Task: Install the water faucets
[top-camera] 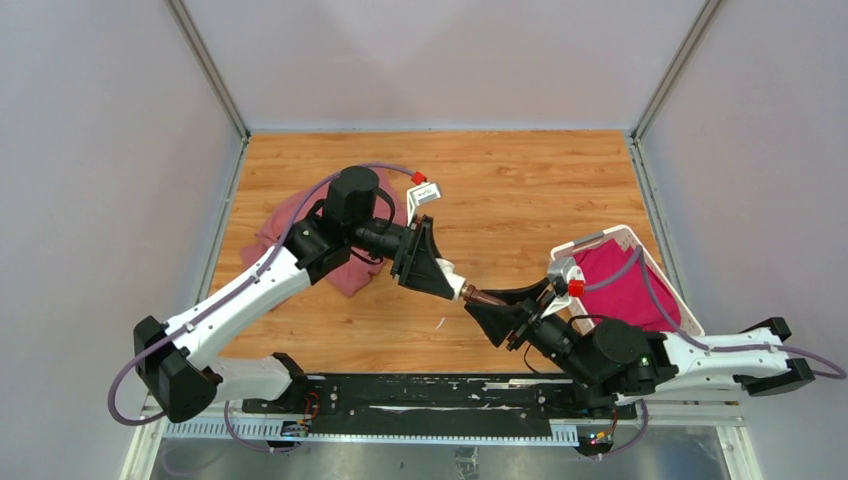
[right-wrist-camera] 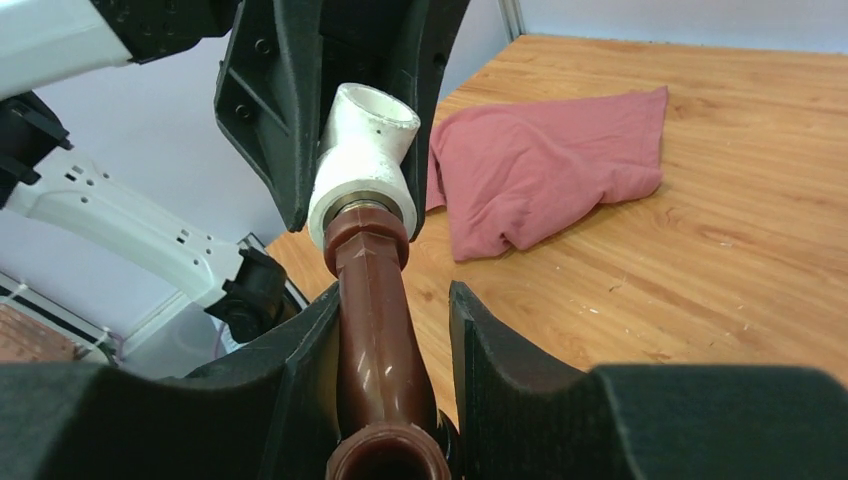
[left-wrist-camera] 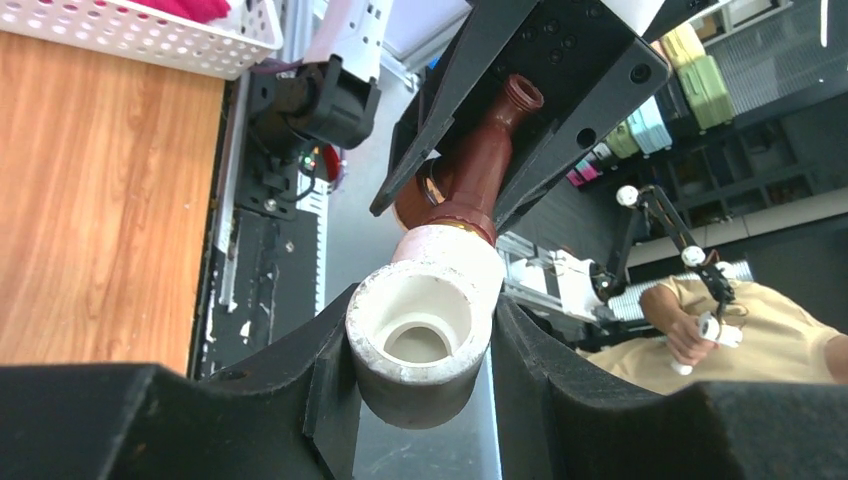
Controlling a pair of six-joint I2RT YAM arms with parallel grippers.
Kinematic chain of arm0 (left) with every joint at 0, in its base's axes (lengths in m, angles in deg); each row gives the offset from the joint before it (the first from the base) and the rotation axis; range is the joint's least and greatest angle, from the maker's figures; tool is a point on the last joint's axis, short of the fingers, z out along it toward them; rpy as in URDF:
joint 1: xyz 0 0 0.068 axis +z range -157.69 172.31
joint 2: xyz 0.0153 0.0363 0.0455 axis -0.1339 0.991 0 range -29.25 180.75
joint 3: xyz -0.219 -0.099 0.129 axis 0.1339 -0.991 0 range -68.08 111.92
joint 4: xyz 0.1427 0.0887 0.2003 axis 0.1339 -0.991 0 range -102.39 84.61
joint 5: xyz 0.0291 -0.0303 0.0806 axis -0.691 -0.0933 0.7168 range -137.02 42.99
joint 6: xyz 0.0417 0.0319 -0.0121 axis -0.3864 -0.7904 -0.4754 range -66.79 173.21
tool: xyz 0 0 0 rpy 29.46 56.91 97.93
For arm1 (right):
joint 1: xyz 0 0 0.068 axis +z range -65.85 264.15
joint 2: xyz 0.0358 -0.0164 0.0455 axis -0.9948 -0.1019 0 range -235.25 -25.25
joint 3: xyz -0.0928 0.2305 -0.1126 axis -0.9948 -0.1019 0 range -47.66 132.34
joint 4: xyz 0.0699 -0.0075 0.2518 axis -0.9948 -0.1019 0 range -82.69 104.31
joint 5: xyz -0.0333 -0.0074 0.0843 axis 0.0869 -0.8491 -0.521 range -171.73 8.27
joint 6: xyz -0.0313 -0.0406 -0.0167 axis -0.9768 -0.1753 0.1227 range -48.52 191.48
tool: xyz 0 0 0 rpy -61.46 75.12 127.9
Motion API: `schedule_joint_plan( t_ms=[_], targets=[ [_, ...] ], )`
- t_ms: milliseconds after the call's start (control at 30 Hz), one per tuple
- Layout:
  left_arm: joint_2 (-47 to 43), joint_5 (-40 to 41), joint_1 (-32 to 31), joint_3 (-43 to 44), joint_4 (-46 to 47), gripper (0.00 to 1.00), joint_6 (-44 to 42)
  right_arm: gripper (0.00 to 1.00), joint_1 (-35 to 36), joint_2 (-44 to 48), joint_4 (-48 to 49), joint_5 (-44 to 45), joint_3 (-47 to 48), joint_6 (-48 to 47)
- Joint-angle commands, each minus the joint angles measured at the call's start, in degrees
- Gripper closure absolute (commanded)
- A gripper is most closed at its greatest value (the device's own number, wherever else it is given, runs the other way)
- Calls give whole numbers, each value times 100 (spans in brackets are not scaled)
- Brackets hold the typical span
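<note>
Top view: tap (top-camera: 487,297) & fitting (top-camera: 453,282) meet end to end in mid-air, just left of the basket (top-camera: 612,232) and off the table (top-camera: 520,180). The pink cloth (top-camera: 300,225) lies much further from the basket on that same side. Left gripper (top-camera: 445,278) has the fitting, right gripper (top-camera: 497,303) has the tap, tips nearly nose to nose. Left wrist view: fingers (left-wrist-camera: 330,380) sit narrow, pinching the fitting's round white barrel on both sides, open socket facing the cam. The tap runs from its other mouth into the right gripper's jaws; the basket is beyond the pair. Right wrist view: fingers (right-wrist-camera: 300,370) are closed narrow on the tap's body approx mid-length, w/ what looks like a silvery ring at the joint; basket not in shot. We judge both pcs light, stiff, hard plastic. The tap is glossy, so prob slippery under twist, & the round fitting could spin in the pads. We'd grip the tap on its thick body & the fitting across the barrel, never on threads. We'd also keep the axes in line, or the thread may cross.
</note>
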Motion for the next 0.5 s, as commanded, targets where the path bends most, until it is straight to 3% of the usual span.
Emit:
schedule_joint_plan(
  t_ms=[0,200,467],
  targets=[
    [-121,921,-149,-112,86,100,-474,100,-425,109,-89,421,175,1053],
    [-376,1312,-149,-339,150,100,-1090,100,-1233,298,-425,-443,124,1978],
    [-955,2038,-149,-1116,1271,100,-1509,100,-2716,61,-1110,-2148,360,3228]
  ],
)
